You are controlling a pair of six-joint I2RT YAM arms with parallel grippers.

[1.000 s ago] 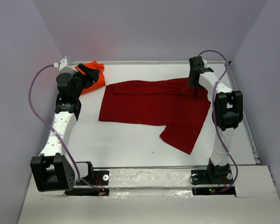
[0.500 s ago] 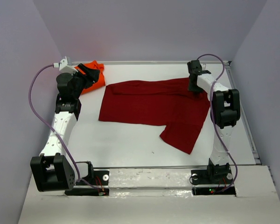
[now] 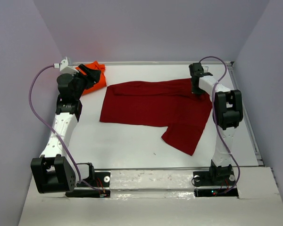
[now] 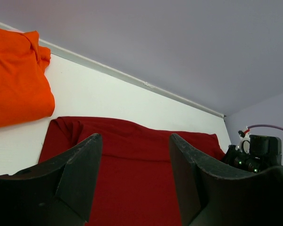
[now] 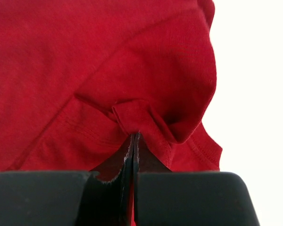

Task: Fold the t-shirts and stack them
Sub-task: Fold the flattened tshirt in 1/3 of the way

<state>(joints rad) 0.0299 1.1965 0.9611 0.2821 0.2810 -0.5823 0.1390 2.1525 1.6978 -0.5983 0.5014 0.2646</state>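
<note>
The dark red t-shirt (image 3: 151,106) lies spread across the middle of the white table, one sleeve pointing toward the near right. My right gripper (image 3: 196,89) is at the shirt's far right corner, shut on a small bunched fold of the red cloth (image 5: 141,115); the jaws (image 5: 134,136) meet with fabric pinched at their tips. The orange t-shirt (image 3: 98,79) sits crumpled at the far left corner, also in the left wrist view (image 4: 14,75). My left gripper (image 4: 134,139) hangs open beside it, above the table, looking over the red t-shirt (image 4: 132,165) with nothing between its fingers.
A raised metal rim (image 3: 146,62) runs along the table's far edge and down the right side (image 3: 247,117). Lilac walls close in on three sides. The right arm's wrist (image 4: 257,153) shows at the far right of the left wrist view.
My right gripper has come down a little onto the red shirt's far right corner and closed from open to shut on a fold of it. The left arm has not moved.
</note>
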